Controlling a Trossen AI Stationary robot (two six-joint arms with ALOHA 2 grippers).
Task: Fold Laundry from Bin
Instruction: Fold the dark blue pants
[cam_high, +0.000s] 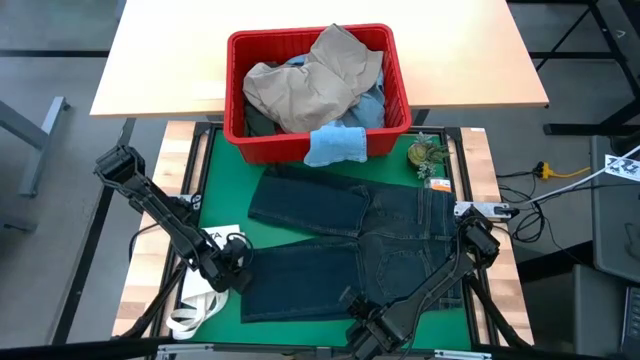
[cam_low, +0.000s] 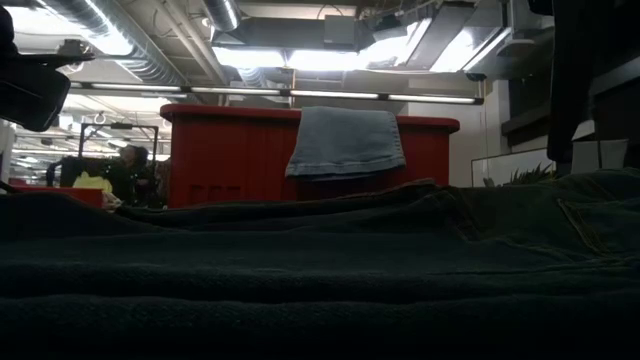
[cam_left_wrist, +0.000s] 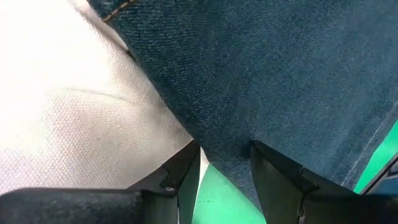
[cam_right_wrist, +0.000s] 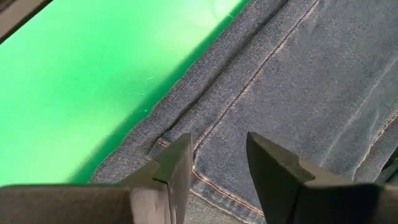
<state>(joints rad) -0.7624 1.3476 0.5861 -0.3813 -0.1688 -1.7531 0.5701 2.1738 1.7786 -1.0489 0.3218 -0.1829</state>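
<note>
From the high view, dark navy jeans (cam_high: 350, 250) lie spread flat on the green mat (cam_high: 225, 180) of the desk (cam_high: 150, 270), legs pointing to the left and waist to the right. Behind them the red bin (cam_high: 318, 90) stands at the mat's far edge, heaped with khaki trousers (cam_high: 310, 80) and a bit of light blue denim, while a small light blue cloth (cam_high: 335, 145) drapes over its near rim. The left hand (cam_high: 232, 268) sits low at the hem end of the near leg, just beside a white tote bag (cam_high: 200, 300); the right hand (cam_high: 365, 325) is down at the near edge of the jeans close to the waist. A small green plant-like item (cam_high: 428, 153) rests by the bin's right corner. From the low view, the dark jeans (cam_low: 320, 270) fill the foreground, the bin (cam_low: 230, 155) rises behind, and the light blue cloth (cam_low: 345, 142) hangs down its front wall. In the left wrist view, the left hand (cam_left_wrist: 225, 155) has its fingers (cam_left_wrist: 277, 180) spread apart, with the jeans' edge (cam_left_wrist: 267, 74) running between them, the white tote fabric (cam_left_wrist: 81, 112) alongside. In the right wrist view, the right hand (cam_right_wrist: 219, 146) also has its fingers (cam_right_wrist: 273, 168) spread, poised over a seamed edge of the jeans (cam_right_wrist: 292, 81) next to bare green mat (cam_right_wrist: 93, 81); whether either hand is pinching cloth I cannot tell.
</note>
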